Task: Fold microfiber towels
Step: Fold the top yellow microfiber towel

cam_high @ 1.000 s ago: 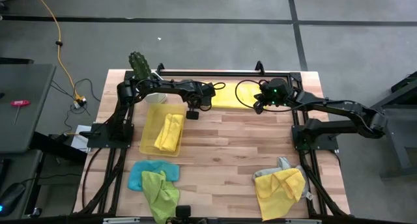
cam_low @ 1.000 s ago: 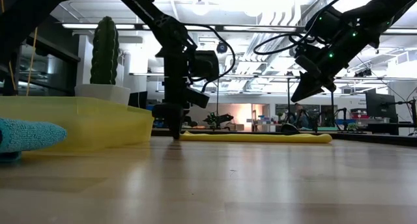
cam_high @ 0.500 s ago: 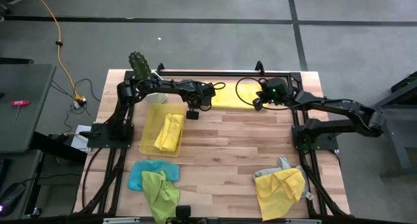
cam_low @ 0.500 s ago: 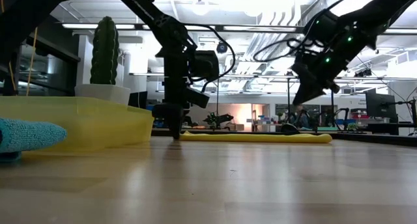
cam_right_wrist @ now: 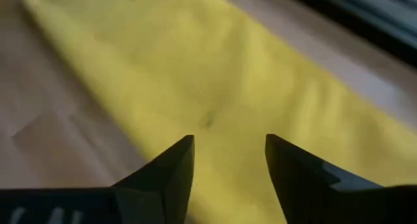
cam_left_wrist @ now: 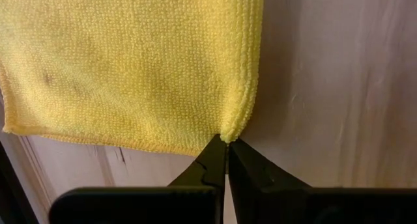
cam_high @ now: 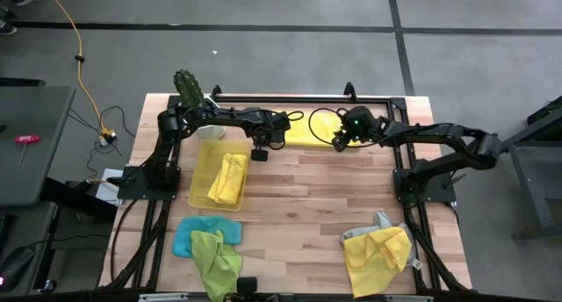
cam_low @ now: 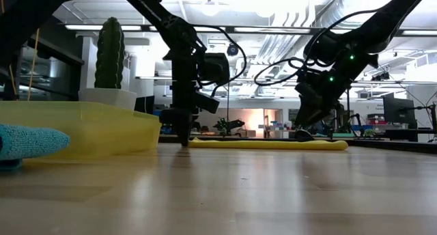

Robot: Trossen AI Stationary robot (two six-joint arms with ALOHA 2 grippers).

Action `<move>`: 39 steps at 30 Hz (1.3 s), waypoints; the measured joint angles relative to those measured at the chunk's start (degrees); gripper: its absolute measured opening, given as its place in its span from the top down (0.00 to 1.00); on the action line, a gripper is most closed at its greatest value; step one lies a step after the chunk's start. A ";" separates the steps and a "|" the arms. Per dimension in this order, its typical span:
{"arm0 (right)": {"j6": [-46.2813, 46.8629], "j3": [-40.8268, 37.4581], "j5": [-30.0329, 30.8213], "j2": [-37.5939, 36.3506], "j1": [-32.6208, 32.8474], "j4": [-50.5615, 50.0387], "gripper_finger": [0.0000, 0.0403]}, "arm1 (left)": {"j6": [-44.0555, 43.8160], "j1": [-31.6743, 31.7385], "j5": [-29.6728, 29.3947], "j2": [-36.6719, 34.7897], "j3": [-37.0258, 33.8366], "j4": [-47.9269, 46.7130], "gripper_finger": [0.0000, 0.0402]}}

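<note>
At the far edge of the table (cam_high: 351, 188) a yellow towel (cam_high: 312, 129) lies flat, folded into a long strip, and both arms reach in over it. The left gripper (cam_left_wrist: 226, 146) points straight down at the strip's near left corner, fingers pressed together and pinching the corner's edge against the wood; in the high view it shows as the left gripper (cam_high: 259, 153) just beside the towel's left end. The right arm stretches in from the right side, elbow out past the table edge, and the right gripper (cam_right_wrist: 228, 155) hovers tilted over the towel's right part with its fingers spread wide and nothing between them; the yellow cloth fills the space beyond them. In the low view the right gripper (cam_low: 304, 122) hangs a little above the towel (cam_low: 266, 144).

Near the towel's left end stands a cactus (cam_high: 187, 87) in a white pot. Toward the front from there lies a yellow tray (cam_high: 202, 175) with a folded yellow cloth (cam_high: 228, 179) in it. Well apart from the towel, at the front left, a blue cloth (cam_high: 189, 236) and a green cloth (cam_high: 215, 258) lie heaped; at the front right a crumpled yellow cloth (cam_high: 378, 254) covers a grey cloth (cam_high: 379, 223)
</note>
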 joint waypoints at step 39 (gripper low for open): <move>2.55 0.00 -3.69 0.26 0.02 -0.19 0.52 | -0.24 0.02 1.46 0.01 0.00 0.02 1.00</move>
